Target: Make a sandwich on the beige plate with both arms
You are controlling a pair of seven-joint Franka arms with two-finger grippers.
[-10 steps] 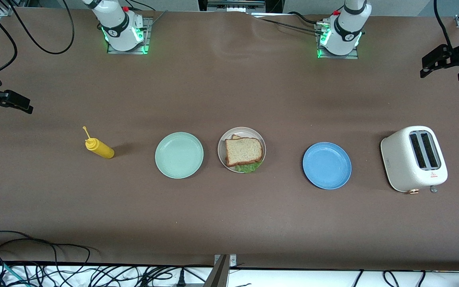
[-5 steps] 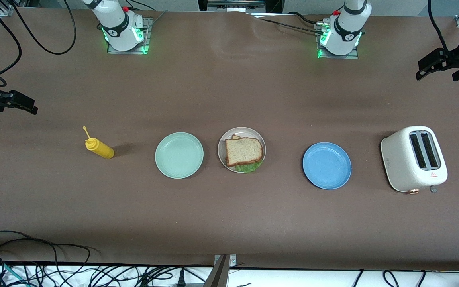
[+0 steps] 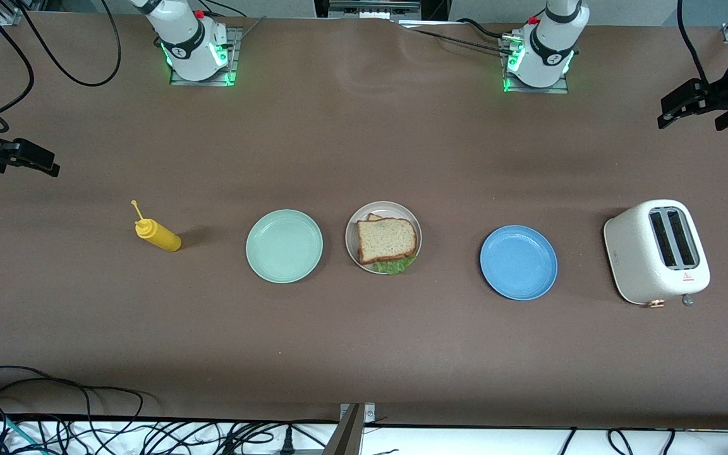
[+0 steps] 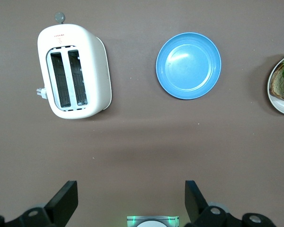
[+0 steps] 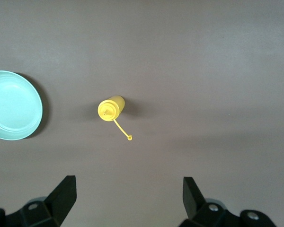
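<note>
Currently the sandwich [image 3: 387,241] sits assembled on the beige plate [image 3: 354,226], between the mint-green plate [image 3: 284,246] and the blue plate [image 3: 518,262]: bread on top, lettuce [image 3: 395,265] protruding at the edge nearer the front camera. The left gripper [image 4: 130,201] hangs high over the toaster's [image 3: 656,251] end of the table, jaws spread wide and empty. The right gripper [image 5: 129,198] hangs high over the mustard bottle's [image 3: 158,234] end, likewise released and empty. Judged from this layout, stacking is complete and both arms wait clear. No further grasp appears required; at most, verify slice alignment.
</note>
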